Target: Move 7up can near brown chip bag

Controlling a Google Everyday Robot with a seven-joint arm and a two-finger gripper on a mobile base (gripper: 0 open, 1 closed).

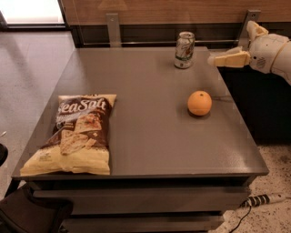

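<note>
OK: 7up can (184, 50) stands upright at far edge of worktop (150, 136), twd right corner. Tool (220, 59) hangs just right of it, grip open. Approach too fast & you'll topple it.

Daylight from an overexposed window (32, 11) at the upper left washes the pale floor (27, 82) and lays a soft sheen across the grey table (150, 136). The orange (199, 103) throws a small, soft shadow at its base, and the 7up can (184, 50) glints at its rim. The gripper (217, 60), pale and evenly lit, hovers at the table's far right corner. Beneath the tabletop, everything falls dark.
</note>
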